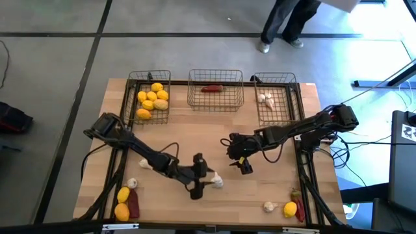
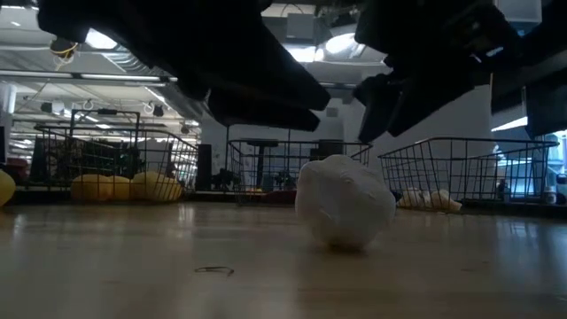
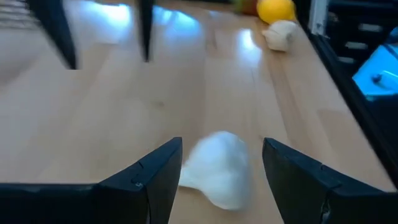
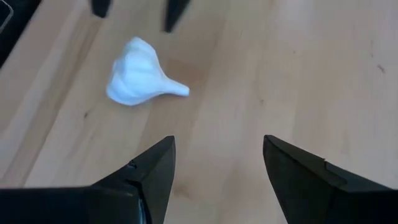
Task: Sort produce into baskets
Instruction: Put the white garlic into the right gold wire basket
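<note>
A light wooden table (image 1: 214, 127) carries everything. Three wire baskets (image 1: 216, 89) are set along its far edge. A garlic bulb (image 1: 215, 182) lies near the middle of the front half. At the front left corner, lemons (image 1: 122, 194), a chili and a garlic bulb are gathered; at the front right, a lemon (image 1: 290, 208) and garlic (image 1: 269, 206).

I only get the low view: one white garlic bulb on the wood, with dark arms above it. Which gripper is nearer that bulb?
Observer: The left gripper. Its open fingers are above and short of the whitish garlic bulb and have not closed on it.
Operator: And the other arm?
Observer: The right gripper hovers open over bare wood beside that bulb.
Operator: Where does garlic go?
Observer: The far-right dark wire-mesh basket already holds pale garlic pieces.
</note>
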